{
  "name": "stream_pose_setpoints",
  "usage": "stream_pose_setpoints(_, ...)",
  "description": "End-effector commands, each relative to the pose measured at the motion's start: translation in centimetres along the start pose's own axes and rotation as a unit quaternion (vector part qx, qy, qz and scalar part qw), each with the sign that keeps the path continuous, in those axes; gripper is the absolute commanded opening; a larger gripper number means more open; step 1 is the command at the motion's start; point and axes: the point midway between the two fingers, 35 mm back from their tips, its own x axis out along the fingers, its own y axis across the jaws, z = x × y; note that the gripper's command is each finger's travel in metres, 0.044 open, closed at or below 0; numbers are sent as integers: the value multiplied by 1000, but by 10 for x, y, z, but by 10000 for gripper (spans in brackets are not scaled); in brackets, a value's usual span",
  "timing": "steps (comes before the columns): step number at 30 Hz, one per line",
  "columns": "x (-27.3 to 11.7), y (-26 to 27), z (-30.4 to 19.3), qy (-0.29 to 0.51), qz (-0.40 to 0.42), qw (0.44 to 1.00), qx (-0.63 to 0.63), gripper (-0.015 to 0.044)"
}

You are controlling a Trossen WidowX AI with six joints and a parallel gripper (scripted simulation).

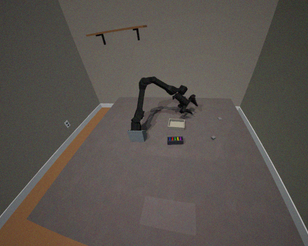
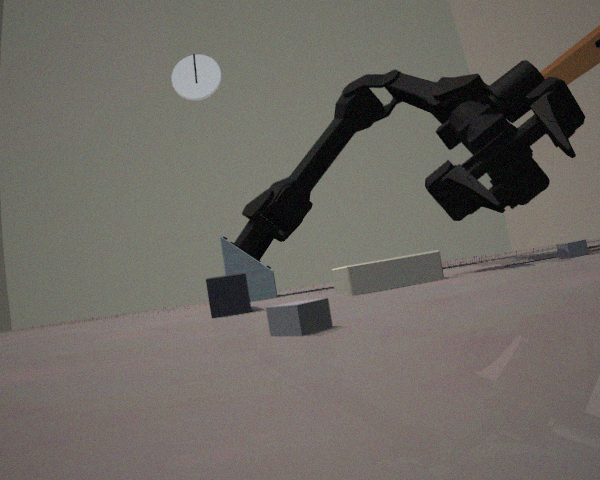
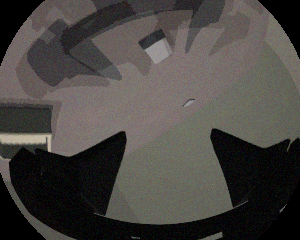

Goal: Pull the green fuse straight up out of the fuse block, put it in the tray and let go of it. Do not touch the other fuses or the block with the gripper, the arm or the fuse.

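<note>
Currently, gripper [image 1: 191, 103]: jaws spread wide, nothing between them; hangs in the air beyond the tray, well apart from the fuse block.
gripper fingers: two dark wedges in the wrist view, mostly grey-green wall showing in the gap.
arm [image 1: 149, 84]: arched up from its grey base [image 1: 136, 135], reaching away from the block.
tray [image 1: 176, 123]: white, shallow, sits on the desk between gripper and block; looks to hold nothing.
fuse block [image 1: 175, 140]: dark, on the desk just in front of the tray, a row of coloured fuses standing in it.
green fuse [image 1: 175, 138]: seated in the row, untouched.
step: judged as approach, not yet started on the grasp.
next move: likely swing back over the tray to above the block, point jaws down, line up on green only, descend without brushing the neighbours or block.
risk: fuses stand close together, so the wide jaws may clip the adjacent ones.
hidden: fuses out of sight in the exterior view; the dark box [image 2: 228, 294] there is probably the block's side.
hard to make out: fuse order and spacing tiny in the top view; the wrist view misses the block.
small grey cubes [image 1: 213, 137]: stray on the desk, off to the side.
</note>
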Motion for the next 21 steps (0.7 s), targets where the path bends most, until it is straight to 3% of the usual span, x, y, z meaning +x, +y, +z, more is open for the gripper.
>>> stream_pose_setpoints(1,-1,-1,-2,0,0,1000,0,400)
stream_pose_setpoints(14,-11,-8,-13,0,0,1000,0,400)
stream_pose_setpoints(16,-3,4,-19,3,20,999,33,348)
stream_pose_setpoints(21,23,69,-69,28,134,949,284,216)
